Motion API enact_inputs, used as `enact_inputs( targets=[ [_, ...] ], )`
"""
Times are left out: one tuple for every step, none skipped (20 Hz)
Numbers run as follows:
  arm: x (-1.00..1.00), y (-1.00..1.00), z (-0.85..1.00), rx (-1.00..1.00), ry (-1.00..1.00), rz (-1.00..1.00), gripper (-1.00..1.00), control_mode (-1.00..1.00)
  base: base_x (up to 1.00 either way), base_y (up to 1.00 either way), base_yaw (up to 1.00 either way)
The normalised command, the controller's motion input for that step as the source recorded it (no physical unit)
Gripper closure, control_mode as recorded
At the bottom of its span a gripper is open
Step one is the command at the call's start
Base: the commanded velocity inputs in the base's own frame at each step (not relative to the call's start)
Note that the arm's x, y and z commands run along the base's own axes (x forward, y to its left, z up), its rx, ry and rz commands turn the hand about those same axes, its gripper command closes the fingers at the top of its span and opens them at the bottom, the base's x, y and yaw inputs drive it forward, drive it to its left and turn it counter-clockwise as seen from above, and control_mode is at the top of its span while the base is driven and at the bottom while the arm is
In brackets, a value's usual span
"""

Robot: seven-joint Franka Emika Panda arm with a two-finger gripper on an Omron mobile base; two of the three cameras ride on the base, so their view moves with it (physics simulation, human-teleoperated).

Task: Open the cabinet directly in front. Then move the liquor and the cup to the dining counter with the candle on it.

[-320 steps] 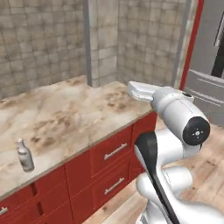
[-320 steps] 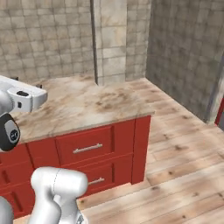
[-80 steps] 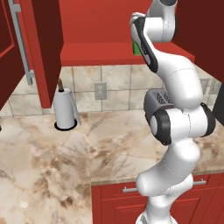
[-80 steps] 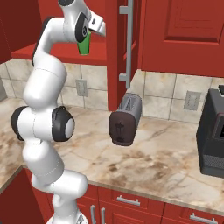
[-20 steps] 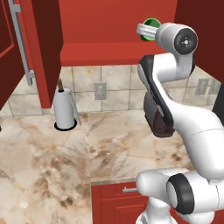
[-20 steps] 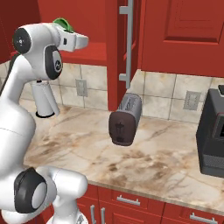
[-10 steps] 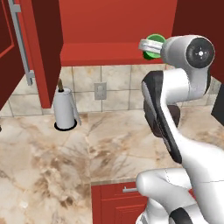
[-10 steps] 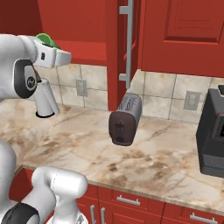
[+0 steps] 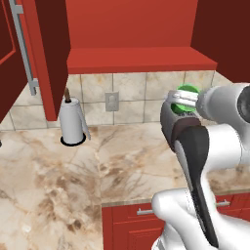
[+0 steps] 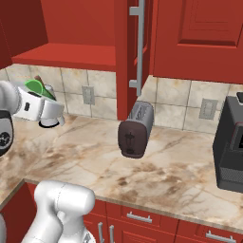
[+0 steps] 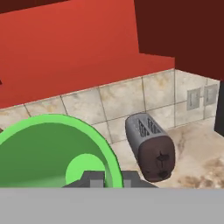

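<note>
- Gripper [image 11: 107, 178] clamped on the green cup [image 11: 57, 151], held above the marble tabletop [image 9: 122, 166].
- Cabinet [image 9: 139, 29] doors open; paper-towel roll [image 9: 72, 122] below.
- Right base view adds toaster [image 10: 135, 130] and 1 black appliance [image 10: 230, 147].

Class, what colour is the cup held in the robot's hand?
Bright green cup, clearest in the hand view.

Arm raised, forearm slanting up, gripper [image 11: 107, 178] clamped on the cup [image 11: 52, 151].
</note>
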Motion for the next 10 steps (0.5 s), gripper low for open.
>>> enact_inputs(
  targets=[
    [-1.0, -0.39, -0.67, 0.11, 0.17, -0.01, 1.0, -1.0, 0.0, 0.0, 0.0],
    [-0.94, -0.63, -0.27, 0.16, 0.1, -0.02, 1.0, -1.0, 0.0, 0.0, 0.0],
    [-0.61, -0.76, 0.0, 0.18, 0.06, 0.0, 1.0, -1.0, 0.0, 0.0, 0.0],
    [-0.37, -0.86, 0.0, 0.25, 0.14, -0.01, 1.0, -1.0, 0.0, 0.0, 0.0],
    [-0.26, -0.99, 0.0, 0.33, 0.21, 0.0, 1.0, -1.0, 0.0, 0.0, 0.0],
    [-0.21, -1.0, 0.0, 0.35, 0.25, 0.0, 1.0, -1.0, 0.0, 0.0, 0.0],
    [-0.14, -0.91, 0.0, 0.31, 0.26, 0.0, 1.0, -1.0, 0.0, 0.0, 0.0],
    [-0.16, -0.55, 0.01, 0.14, 0.06, 0.0, 1.0, -1.0, 0.0, 0.0, 0.0],
    [0.0, 0.0, 0.0, 0.0, 0.0, 0.0, 1.0, -1.0, 0.0, 0.0, 0.0],
    [0.0, 0.0, 0.0, 0.0, 0.0, 0.0, 1.0, -1.0, 0.0, 0.0, 0.0]
  ],
)
